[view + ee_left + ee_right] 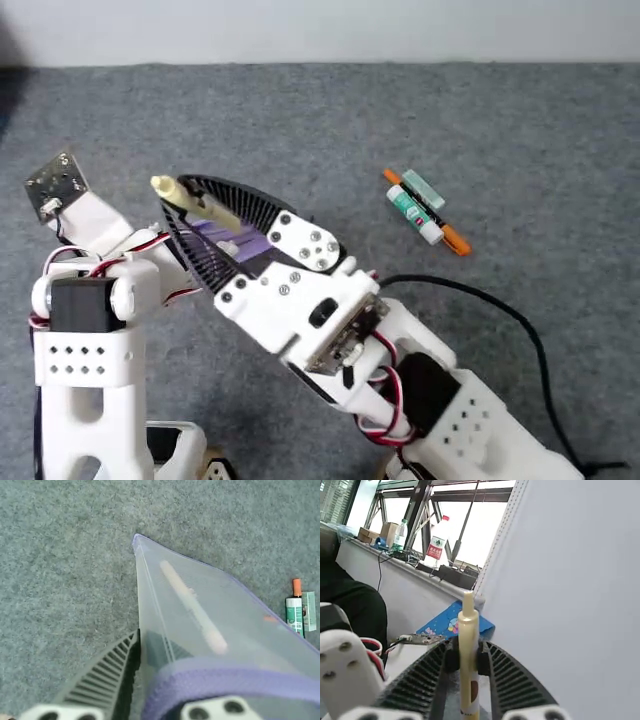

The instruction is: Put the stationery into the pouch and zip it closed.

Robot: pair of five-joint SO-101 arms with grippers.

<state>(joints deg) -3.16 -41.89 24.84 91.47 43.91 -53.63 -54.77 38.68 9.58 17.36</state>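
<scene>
My right gripper is shut on a cream pen, which stands up between its black ribbed fingers. In the high view that gripper holds the pen over the purple-edged pouch left of the table's middle. My left gripper is shut on the translucent pouch at its purple zip edge. A pale pen shape shows through the pouch wall. An orange pen, a green-and-white glue stick and a green eraser lie together at the right.
Grey carpet-like cloth covers the table up to a white wall at the back. A black cable runs from near the right arm's wrist toward the front right. The loose stationery lies to the right of the pouch.
</scene>
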